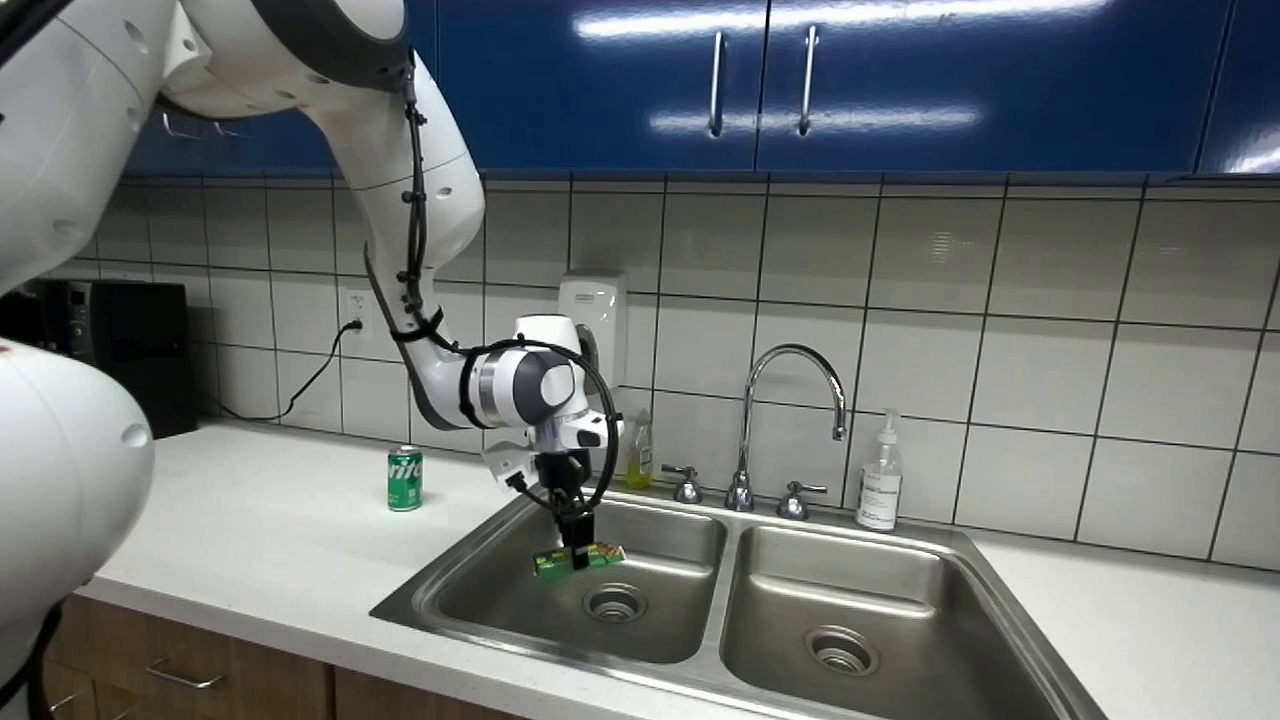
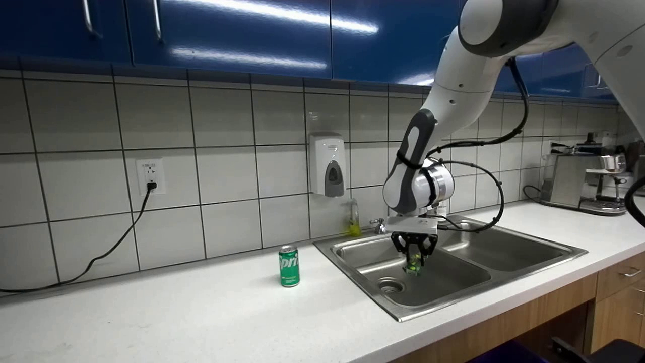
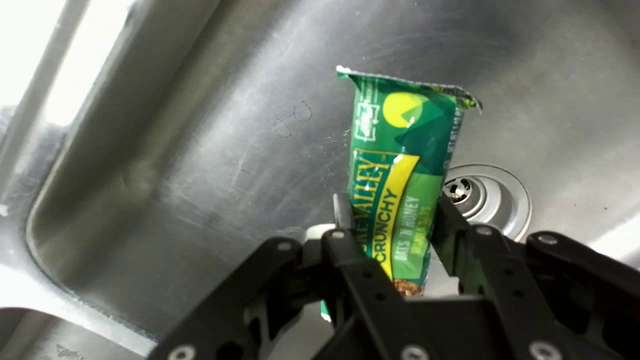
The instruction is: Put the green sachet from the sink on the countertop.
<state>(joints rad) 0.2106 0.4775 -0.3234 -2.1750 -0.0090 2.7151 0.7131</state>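
Note:
The green sachet is an oblong green packet with yellow and light-green print. It lies between the two fingers of my gripper in the wrist view, and both fingers press its sides. The lower end is partly hidden by the gripper. In both exterior views the gripper points down over a basin of the steel sink, with the sachet across its fingertips. The sachet seems raised off the basin floor. The off-white countertop surrounds the sink.
A green can stands on the countertop beside the sink. A chrome faucet, a yellow-green bottle and a white pump bottle stand along the sink's back. A dispenser hangs on the tiled wall.

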